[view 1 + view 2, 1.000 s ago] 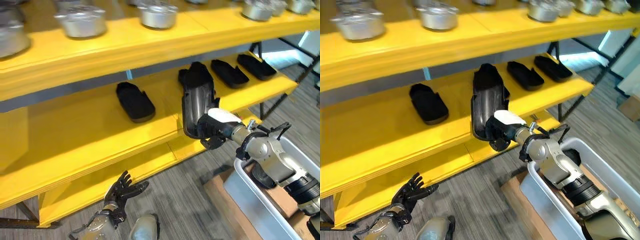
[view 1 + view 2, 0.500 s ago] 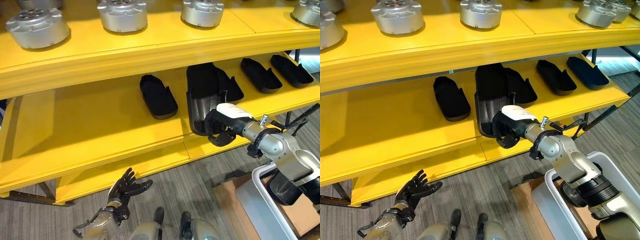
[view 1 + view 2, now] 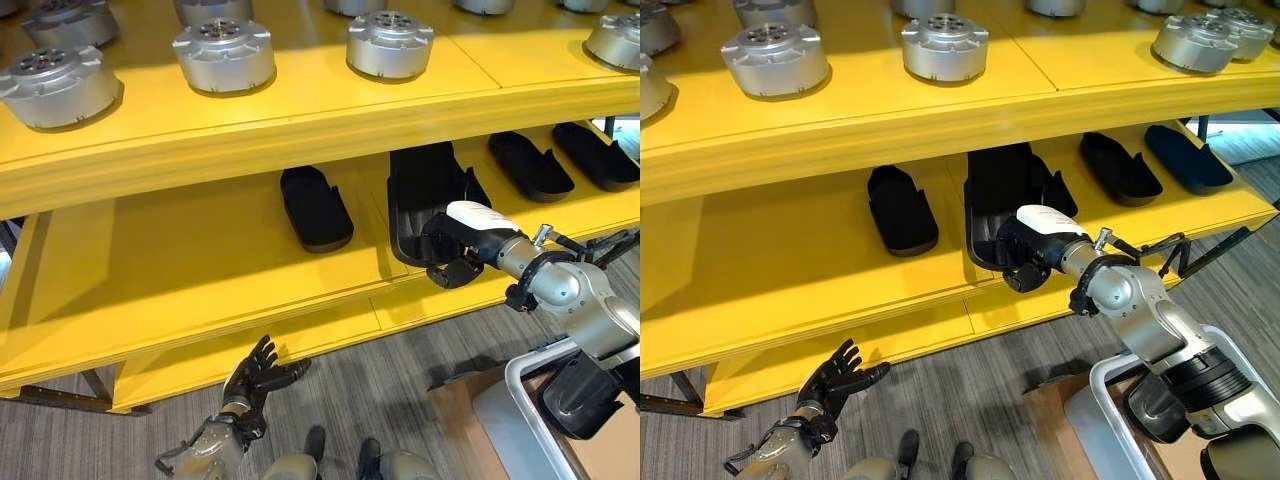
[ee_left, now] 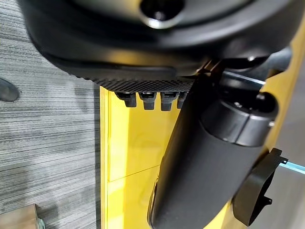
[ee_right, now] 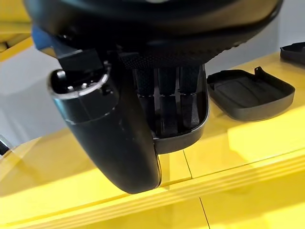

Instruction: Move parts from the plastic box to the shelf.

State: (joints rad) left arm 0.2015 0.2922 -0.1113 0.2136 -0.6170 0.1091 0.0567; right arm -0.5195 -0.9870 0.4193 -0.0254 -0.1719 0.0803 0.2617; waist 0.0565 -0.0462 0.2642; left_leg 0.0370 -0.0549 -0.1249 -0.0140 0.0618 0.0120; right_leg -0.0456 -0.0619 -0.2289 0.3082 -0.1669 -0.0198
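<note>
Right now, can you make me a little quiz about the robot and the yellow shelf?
1. True or false: the right hand is holding a black part on the middle shelf.
2. What sits on the top shelf? A. silver round parts B. red boxes C. books
3. Fill in: the left hand hangs low with its fingers ____.

Key: 1 true. 2 A. 3 open; it hovers above the grey floor and holds nothing.
</note>
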